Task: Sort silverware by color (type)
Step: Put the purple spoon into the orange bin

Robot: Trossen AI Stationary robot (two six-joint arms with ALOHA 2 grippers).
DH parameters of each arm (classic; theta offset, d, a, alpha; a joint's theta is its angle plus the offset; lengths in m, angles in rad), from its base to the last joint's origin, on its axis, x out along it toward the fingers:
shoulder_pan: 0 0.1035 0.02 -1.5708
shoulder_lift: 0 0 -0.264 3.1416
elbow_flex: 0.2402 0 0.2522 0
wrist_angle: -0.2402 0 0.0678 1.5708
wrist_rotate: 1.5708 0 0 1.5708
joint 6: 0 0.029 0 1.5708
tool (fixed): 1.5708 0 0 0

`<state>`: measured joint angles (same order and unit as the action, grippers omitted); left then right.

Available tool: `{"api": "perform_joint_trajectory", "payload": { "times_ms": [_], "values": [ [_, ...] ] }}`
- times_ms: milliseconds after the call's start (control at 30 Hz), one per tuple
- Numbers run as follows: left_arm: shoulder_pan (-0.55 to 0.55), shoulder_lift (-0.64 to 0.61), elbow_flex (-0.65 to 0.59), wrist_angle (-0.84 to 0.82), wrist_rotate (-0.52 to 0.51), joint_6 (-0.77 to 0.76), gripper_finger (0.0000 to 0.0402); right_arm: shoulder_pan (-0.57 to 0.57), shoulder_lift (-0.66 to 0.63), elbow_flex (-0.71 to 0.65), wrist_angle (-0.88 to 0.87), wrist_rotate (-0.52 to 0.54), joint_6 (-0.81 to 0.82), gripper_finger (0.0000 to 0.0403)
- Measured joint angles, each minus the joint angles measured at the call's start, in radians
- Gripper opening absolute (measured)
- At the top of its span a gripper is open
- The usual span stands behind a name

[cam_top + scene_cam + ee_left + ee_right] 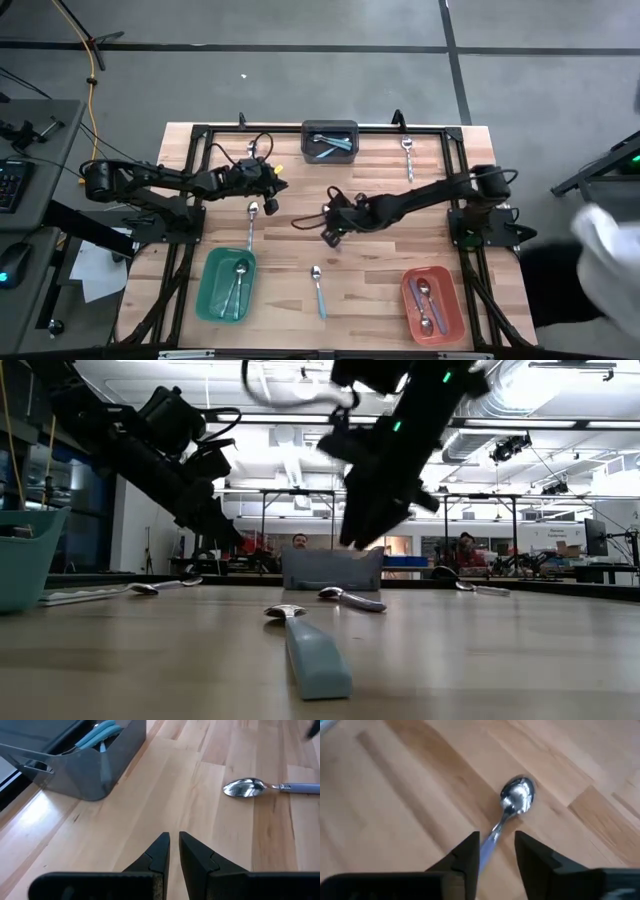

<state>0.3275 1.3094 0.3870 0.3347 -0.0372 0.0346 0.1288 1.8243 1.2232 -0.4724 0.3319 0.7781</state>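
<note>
My right gripper [496,852] stood parted, hovering above a spoon on the table [400,795]; nothing gripped.

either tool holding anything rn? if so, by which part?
Left tool: nothing held, hovering over bare wood. Right tool: nothing held, its fingers are parted above the purple-handled spoon.

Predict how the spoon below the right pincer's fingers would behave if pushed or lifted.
The spoon looks like rigid metal, so it probably won't bend. Its thin handle and polished bowl seem slippery; it might twist in the right pincer. Lying flat on the table, it would likely slide or spin rather than roll.
</note>
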Motion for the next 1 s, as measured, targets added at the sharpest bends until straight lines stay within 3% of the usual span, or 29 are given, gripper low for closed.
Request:
{"api": "perform_joint_trajectory", "payload": {
  "times_ms": [300, 700, 833, 1000],
  "values": [
    [-0.027, 0.000, 0.000, -0.009, 0.000, 0.001, 0.0035, -0.080, 0.147, 0.000, 0.103, -0.052, 0.034, 0.0129],
    [-0.028, 0.000, 0.000, -0.009, 0.000, 0.003, 0.0035, -0.095, 0.196, 0.003, 0.152, -0.036, 0.050, 0.0127],
    [-0.028, 0.000, 0.000, -0.009, 0.000, 0.003, 0.0035, -0.095, 0.198, 0.002, 0.161, -0.020, 0.015, 0.0103],
    [-0.028, 0.000, 0.000, -0.009, 0.000, 0.003, 0.0035, -0.096, 0.200, 0.002, 0.179, -0.020, -0.047, 0.0032]
  ]
}}
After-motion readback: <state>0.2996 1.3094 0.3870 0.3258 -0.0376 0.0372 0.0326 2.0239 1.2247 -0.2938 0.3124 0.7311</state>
